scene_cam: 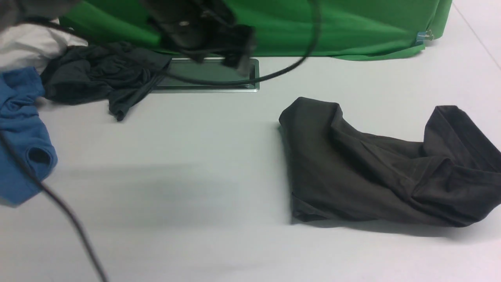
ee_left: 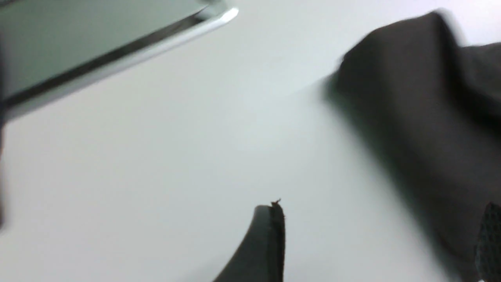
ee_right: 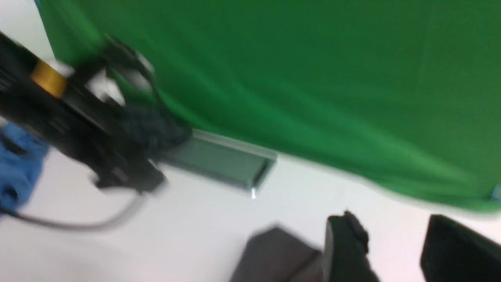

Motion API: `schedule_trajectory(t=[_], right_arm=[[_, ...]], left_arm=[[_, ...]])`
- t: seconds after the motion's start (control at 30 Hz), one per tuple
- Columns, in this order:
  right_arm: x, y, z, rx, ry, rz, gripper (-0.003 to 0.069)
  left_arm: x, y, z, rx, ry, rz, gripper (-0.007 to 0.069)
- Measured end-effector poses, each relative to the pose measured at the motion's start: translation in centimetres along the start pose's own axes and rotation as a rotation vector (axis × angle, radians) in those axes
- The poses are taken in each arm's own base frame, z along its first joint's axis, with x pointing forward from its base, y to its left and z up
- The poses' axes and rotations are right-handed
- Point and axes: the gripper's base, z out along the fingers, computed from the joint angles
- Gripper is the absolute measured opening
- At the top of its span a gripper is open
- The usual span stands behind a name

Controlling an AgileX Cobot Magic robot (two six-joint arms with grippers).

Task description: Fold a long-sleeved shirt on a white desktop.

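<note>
The long-sleeved shirt (scene_cam: pixel 372 168) lies bunched in a rough fold on the right of the white desktop (scene_cam: pixel 195 176), dark brown-black, with one edge standing up at the far right. My left arm (scene_cam: pixel 203 31) hangs blurred above the back of the desk. In the left wrist view my left gripper (ee_left: pixel 377 243) is open wide and holds nothing, and the shirt (ee_left: pixel 422 117) lies just beyond one finger. My right gripper (ee_right: pixel 395 239) is open over bare desktop, with the shirt (ee_right: pixel 278 254) beside one finger (ee_right: pixel 344 250). The right arm is out of the front view.
A grey metal cable slot (scene_cam: pixel 211 74) sits at the back centre under the green backdrop (scene_cam: pixel 313 27). A charcoal garment (scene_cam: pixel 101 78), a blue garment (scene_cam: pixel 19 133) and a white cloth (scene_cam: pixel 27 47) are heaped at the far left. A black cable (scene_cam: pixel 58 203) crosses the left front.
</note>
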Motion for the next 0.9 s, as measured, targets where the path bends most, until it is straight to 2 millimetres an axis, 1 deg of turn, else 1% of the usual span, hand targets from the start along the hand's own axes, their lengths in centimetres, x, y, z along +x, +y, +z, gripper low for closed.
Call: schedule_trajectory(t=[0.03,0.07,0.1,0.13,0.17,0.2,0.23,0.3,0.33,0.37,0.4,0.43,0.47,0.53,0.57,0.6,0.63,0.67,0.7,0.73,0.8,0.83,0.9], right_arm=[[0.1,0.0,0.2,0.0,0.007,0.002,0.0277],[0.9,-0.2,1.7,-0.001,0.062,0.009,0.0278],[1.6,-0.3,3.1,-0.003,0.116,0.016,0.0279],[1.8,-0.4,3.5,-0.004,0.136,0.019,0.028],[2.7,-0.5,5.3,-0.008,0.217,0.026,0.0281],[3.4,-0.6,6.4,-0.013,0.271,0.032,0.028],[3.7,-0.7,7.1,-0.014,0.299,0.035,0.028],[5.0,-0.9,9.2,-0.02,0.398,0.044,0.028],[5.4,-1.0,9.8,-0.022,0.425,0.047,0.028],[6.4,-1.1,11.2,-0.025,0.483,0.053,0.028],[6.6,-1.1,11.5,-0.025,0.498,0.054,0.028],[7.6,-1.3,13.0,-0.027,0.546,0.055,0.0286],[8.0,-1.4,13.7,-0.028,0.567,0.054,0.029],[9.2,-1.6,15.3,-0.034,0.613,0.042,0.0317],[9.8,-1.7,16.1,-0.036,0.639,0.041,0.0335],[10.6,-1.8,16.9,-0.039,0.671,0.035,0.036],[10.7,-1.8,17.1,-0.039,0.677,0.033,0.036],[11.8,-2.0,18.0,-0.039,0.722,0.016,0.0385],[12.4,-2.1,18.5,-0.035,0.75,0.0,0.0394],[12.4,-2.1,18.4,-0.036,0.752,0.0,0.0394],[13.6,-2.7,19.2,-0.005,0.82,-0.057,0.0402],[13.7,-2.8,19.2,0.002,0.826,-0.065,0.0402],[14.1,-3.3,19.4,0.042,0.854,-0.11,0.0404]], left_arm=[[0.1,0.0,0.0,0.0,0.004,0.0,0.0693],[1.0,0.0,0.7,0.018,0.026,-0.023,0.0693],[2.0,-0.2,1.7,0.046,0.05,-0.046,0.0693],[2.2,-0.2,1.9,0.053,0.051,-0.049,0.0693],[3.3,-0.7,3.4,0.115,0.069,-0.094,0.0693],[4.1,-1.3,4.4,0.163,0.075,-0.118,0.0693],[4.8,-1.7,5.2,0.201,0.08,-0.142,0.0693],[6.2,-2.9,6.9,0.279,0.085,-0.178,0.0693],[6.7,-3.3,7.5,0.301,0.087,-0.191,0.0693],[7.7,-4.1,8.8,0.344,0.091,-0.226,0.0693],[7.7,-4.3,8.8,0.349,0.084,-0.226,0.0693],[8.5,-5.0,10.2,0.376,0.102,-0.238,0.0693],[8.8,-5.3,10.9,0.386,0.109,-0.244,0.0693],[9.2,-5.8,12.8,0.402,0.111,-0.254,0.0693],[9.3,-6.0,13.5,0.414,0.11,-0.264,0.0693],[9.5,-6.1,14.7,0.43,0.117,-0.276,0.0693],[9.5,-6.1,14.6,0.435,0.113,-0.276,0.0693],[9.8,-6.3,15.8,0.466,0.122,-0.289,0.0688],[10.0,-6.5,16.4,0.49,0.132,-0.299,0.0682],[10.0,-6.5,16.5,0.49,0.133,-0.293,0.068],[10.2,-6.8,17.1,0.536,0.136,-0.305,0.0648],[10.2,-6.9,17.1,0.542,0.137,-0.309,0.0645],[10.3,-7.0,17.5,0.562,0.146,-0.318,0.0595]])
